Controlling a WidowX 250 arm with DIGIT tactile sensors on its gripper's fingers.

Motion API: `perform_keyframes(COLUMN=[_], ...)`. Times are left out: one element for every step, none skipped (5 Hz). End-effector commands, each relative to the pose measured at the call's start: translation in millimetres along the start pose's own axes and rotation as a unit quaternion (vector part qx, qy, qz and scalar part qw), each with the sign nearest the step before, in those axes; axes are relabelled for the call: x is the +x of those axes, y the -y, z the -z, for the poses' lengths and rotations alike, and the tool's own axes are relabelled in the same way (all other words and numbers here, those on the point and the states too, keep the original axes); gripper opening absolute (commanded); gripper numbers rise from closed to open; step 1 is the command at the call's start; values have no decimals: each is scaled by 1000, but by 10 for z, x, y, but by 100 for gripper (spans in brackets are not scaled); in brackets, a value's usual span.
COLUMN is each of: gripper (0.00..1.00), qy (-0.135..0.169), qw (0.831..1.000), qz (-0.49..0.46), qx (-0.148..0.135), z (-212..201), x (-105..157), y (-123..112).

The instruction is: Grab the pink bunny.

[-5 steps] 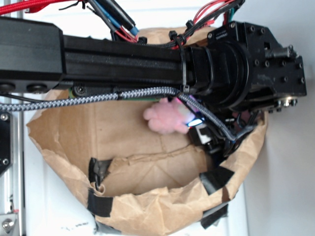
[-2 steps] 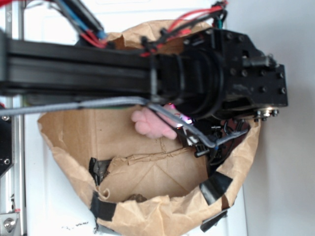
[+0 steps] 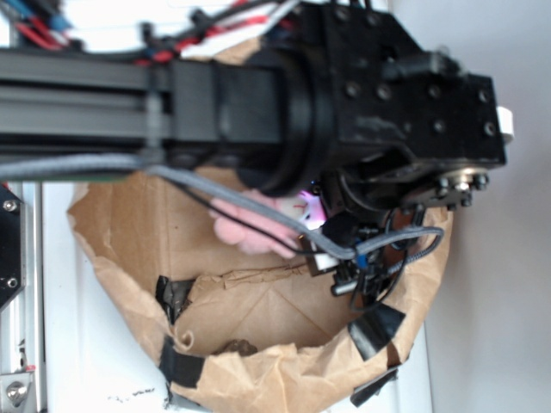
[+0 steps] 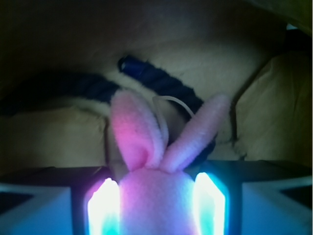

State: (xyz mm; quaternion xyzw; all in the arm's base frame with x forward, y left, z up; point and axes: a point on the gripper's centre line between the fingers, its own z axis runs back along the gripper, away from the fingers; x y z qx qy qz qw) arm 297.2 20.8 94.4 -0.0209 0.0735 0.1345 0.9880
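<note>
In the wrist view, the gripper [image 4: 156, 205] is clamped on the pink bunny [image 4: 156, 196]: its head fills the gap between the two glowing fingers [image 4: 103, 208], pressed against both, and its two ears stand up just beyond them, spreading apart toward their tips. A thin pale string loop [image 4: 168, 105] rises between the ears. Behind the bunny, a thick dark rope [image 4: 156, 81] curves across the crumpled paper floor, passing just behind the ear tips. Farther back the brown paper bag [image 4: 274, 107] closes in as dim walls. From the exterior view, the bunny [image 3: 245, 232] shows as a pink lump inside the bag [image 3: 120, 232], tucked under the black arm [image 3: 284, 95] with its nearer part hidden beneath the wrist.
</note>
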Motion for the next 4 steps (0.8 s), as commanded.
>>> perform_keyframes(gripper=[0, 0, 0, 0], qy=[48, 28, 40, 45], qw=[998, 999, 998, 996], qz=[17, 30, 53, 78], qx=[-31, -30, -12, -5], z=[-366, -411, -424, -422], x=[-318, -447, -550, -585], y=[-148, -230, -260, -277])
